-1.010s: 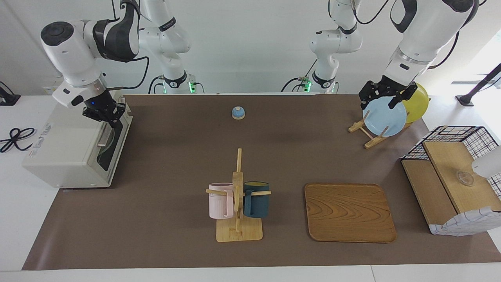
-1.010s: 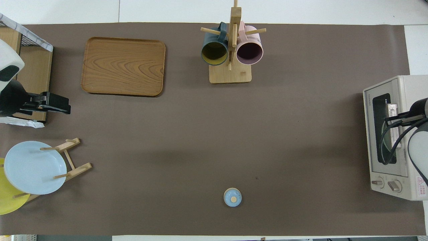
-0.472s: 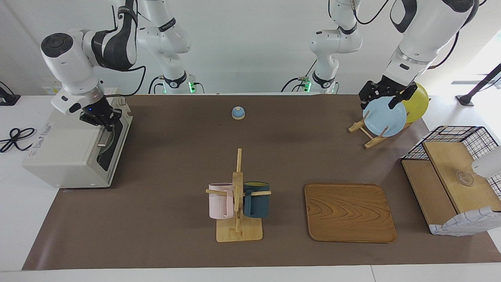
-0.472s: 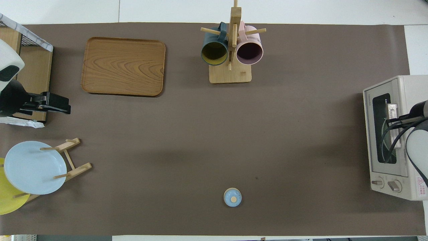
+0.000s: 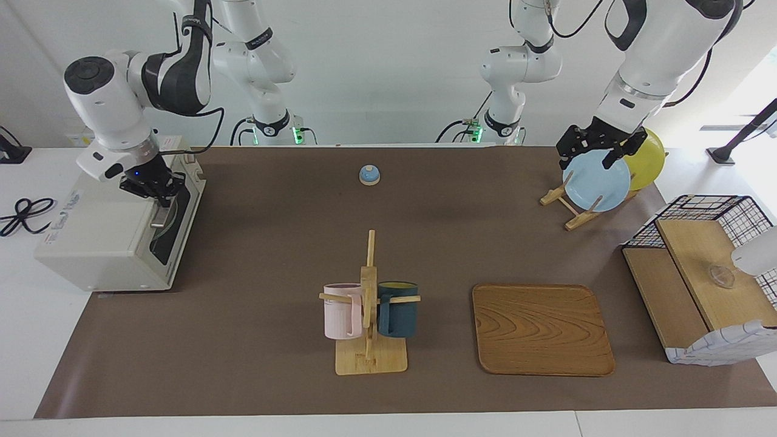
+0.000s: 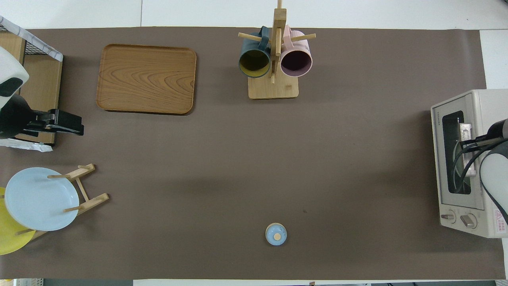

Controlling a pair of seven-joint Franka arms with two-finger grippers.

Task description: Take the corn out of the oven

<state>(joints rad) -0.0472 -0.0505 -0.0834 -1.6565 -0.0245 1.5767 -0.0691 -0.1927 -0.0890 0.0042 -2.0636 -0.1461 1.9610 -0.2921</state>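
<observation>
The off-white oven stands at the right arm's end of the table with its dark glass door closed. The corn is hidden. My right gripper is shut at the door's top edge, right by the metal handle; whether it grips the handle I cannot tell. In the overhead view the right gripper lies over the oven, above the handle. My left gripper hangs open and empty over the plate rack, where the arm waits; the overhead view shows the left gripper from the side.
A light blue plate and a yellow plate stand in a wooden rack. A wooden tray, a mug stand with two mugs, a small blue knobbed lid and a wire basket are on the brown mat.
The right gripper has shifted a little along the oven's top front edge toward the oven's top, and the arm has lowered. The door stays closed. The left arm has not moved.
</observation>
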